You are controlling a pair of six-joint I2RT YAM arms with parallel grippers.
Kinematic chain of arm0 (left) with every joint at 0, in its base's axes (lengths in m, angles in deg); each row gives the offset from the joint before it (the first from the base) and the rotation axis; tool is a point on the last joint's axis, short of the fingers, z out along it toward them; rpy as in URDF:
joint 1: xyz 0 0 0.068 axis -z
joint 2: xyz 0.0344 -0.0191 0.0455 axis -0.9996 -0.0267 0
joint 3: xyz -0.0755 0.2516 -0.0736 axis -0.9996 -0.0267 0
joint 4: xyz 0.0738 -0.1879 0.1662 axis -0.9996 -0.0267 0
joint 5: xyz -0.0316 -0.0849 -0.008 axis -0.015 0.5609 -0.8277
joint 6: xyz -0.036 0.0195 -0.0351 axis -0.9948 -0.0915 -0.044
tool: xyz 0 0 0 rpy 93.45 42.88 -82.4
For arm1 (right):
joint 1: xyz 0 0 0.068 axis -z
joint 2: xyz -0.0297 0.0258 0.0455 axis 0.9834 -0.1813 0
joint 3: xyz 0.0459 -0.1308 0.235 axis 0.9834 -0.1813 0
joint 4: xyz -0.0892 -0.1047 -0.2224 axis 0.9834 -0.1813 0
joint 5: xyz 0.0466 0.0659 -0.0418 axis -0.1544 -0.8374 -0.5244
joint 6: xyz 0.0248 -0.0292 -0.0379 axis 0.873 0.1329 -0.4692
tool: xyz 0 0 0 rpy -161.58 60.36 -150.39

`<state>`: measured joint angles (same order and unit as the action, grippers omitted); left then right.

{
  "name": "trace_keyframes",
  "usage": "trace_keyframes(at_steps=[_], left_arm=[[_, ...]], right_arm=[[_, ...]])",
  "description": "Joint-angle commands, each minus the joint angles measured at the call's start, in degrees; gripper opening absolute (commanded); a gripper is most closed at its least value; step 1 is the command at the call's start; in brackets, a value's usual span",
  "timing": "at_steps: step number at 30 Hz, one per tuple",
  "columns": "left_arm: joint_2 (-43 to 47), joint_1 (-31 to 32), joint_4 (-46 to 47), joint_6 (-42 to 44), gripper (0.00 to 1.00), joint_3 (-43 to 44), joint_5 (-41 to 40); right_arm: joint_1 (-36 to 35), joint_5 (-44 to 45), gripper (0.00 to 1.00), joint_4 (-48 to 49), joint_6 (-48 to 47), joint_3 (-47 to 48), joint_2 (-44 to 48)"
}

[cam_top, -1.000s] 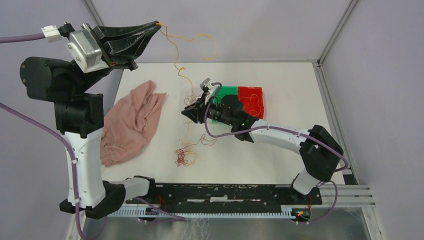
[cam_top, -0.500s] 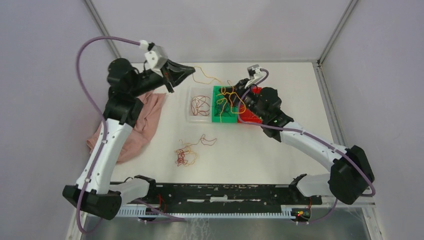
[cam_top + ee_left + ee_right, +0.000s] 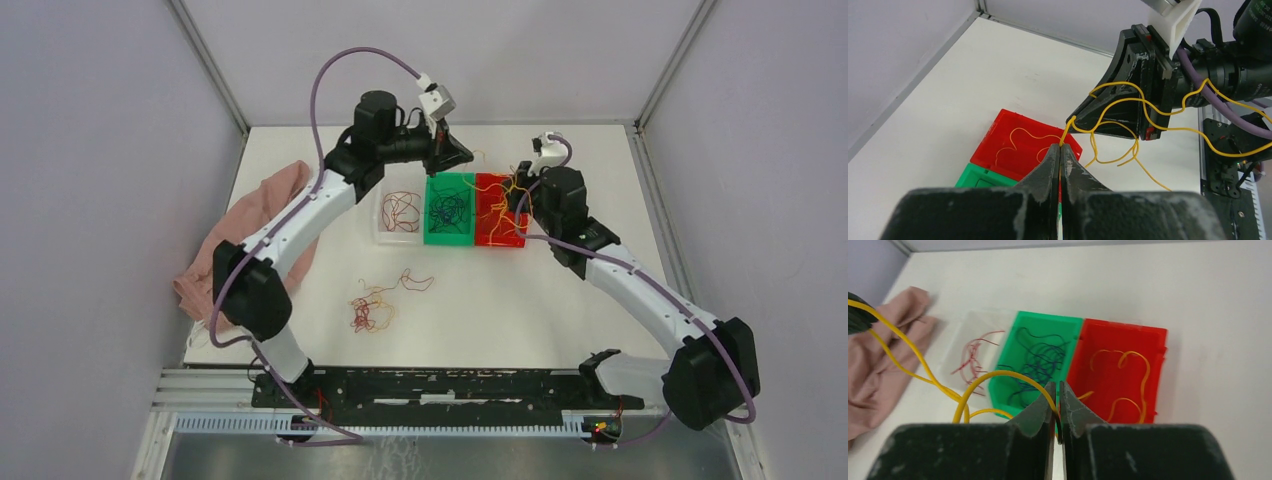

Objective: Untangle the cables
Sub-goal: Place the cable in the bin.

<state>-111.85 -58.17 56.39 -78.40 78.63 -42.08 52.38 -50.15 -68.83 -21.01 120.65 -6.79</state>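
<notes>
A yellow cable (image 3: pixel 1120 102) hangs in loops between my two grippers above the bins. My left gripper (image 3: pixel 452 158) is shut on one end of it (image 3: pixel 1060 148), at the back edge of the green bin (image 3: pixel 449 208). My right gripper (image 3: pixel 515 190) is shut on the same cable (image 3: pixel 1058 386) over the red bin (image 3: pixel 499 210). The red bin holds yellow cables (image 3: pixel 1128 375), the green bin dark cables (image 3: pixel 1040 357), and the clear tray (image 3: pixel 400 212) red cables. A small tangle of red and yellow cables (image 3: pixel 372 310) lies on the table in front.
A pink cloth (image 3: pixel 283 188) lies at the table's left, partly under the left arm. The three bins stand in a row at the back centre. Grey walls enclose the table on three sides.
The left arm swung from high at the far left down to the bins. The right gripper moved right from the table's middle to the red bin. The yellow cable came with them.
</notes>
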Motion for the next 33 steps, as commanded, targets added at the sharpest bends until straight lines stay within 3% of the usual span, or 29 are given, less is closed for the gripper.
trace_keyframes(at_steps=[1, 7, 13, 14, 16, 17, 21, 24, 27, 33], left_arm=[[-6.63, 2.35, -1.05, 2.19, 0.03, 8.40, -1.36], [-18.53, 3.88, -4.24, 6.23, 0.03, 16.29, -3.60], [-23.54, 4.98, -6.03, 10.36, 0.05, 18.08, -5.60], [-24.06, 5.14, -6.47, 10.94, 0.11, 18.51, -5.44], [-25.17, 5.33, -7.72, 11.15, 0.44, 19.45, -4.75], [-25.64, 5.37, -8.72, 11.35, 0.55, 20.09, -4.14], [-24.91, 5.35, -15.10, 14.34, 0.78, 20.81, -2.27], [-22.24, 4.81, -20.57, 19.04, 0.92, 18.79, -2.30], [-19.13, 3.18, -22.27, 20.01, 0.99, 15.44, -3.55], [-11.66, -2.20, -23.91, 19.80, 0.99, 10.55, -4.92]], right_arm=[[3.43, 4.69, 0.13, -6.60, -3.83, 3.47, -1.75], [7.11, 5.07, 0.16, -12.03, -5.08, 7.61, -7.91], [9.17, 7.96, 0.18, -16.45, -5.36, 11.45, -11.98], [9.43, 8.44, 0.18, -16.69, -5.59, 11.72, -12.24], [9.74, 8.96, 0.18, -16.78, -5.80, 12.28, -12.92], [9.84, 8.98, 0.18, -16.82, -5.62, 12.55, -13.38], [10.00, 8.36, 0.17, -18.17, -5.15, 14.82, -15.88], [10.05, 8.96, 0.18, -20.56, -4.65, 17.38, -18.46], [10.09, 8.65, 0.18, -20.59, -3.80, 18.82, -20.26], [10.04, 7.38, 0.17, -21.78, -3.44, 24.83, -26.06]])
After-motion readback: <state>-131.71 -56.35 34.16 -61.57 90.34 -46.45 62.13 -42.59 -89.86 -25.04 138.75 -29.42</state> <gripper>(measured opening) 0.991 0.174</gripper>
